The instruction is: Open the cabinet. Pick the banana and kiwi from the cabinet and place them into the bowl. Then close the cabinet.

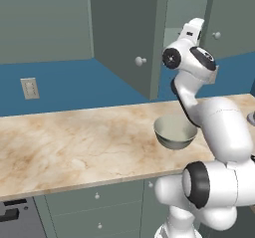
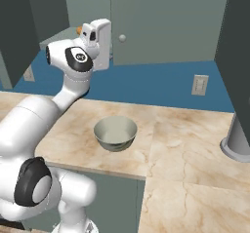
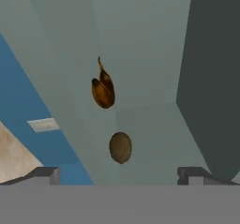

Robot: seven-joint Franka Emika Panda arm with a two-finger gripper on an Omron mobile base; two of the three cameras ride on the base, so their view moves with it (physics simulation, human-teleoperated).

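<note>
Inside the cabinet (image 3: 140, 54) sit the banana (image 3: 103, 91) and kiwi (image 3: 120, 147), apart; the claw (image 3: 120, 174) is wide, holding nothing.

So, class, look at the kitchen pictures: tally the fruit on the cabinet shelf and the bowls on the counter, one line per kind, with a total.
Bananas: 1, the banana on the cabinet shelf.
Kiwis: 1, the kiwi on the same shelf.
Bowls: 1, the bowl on the counter.
Total: 3
</note>
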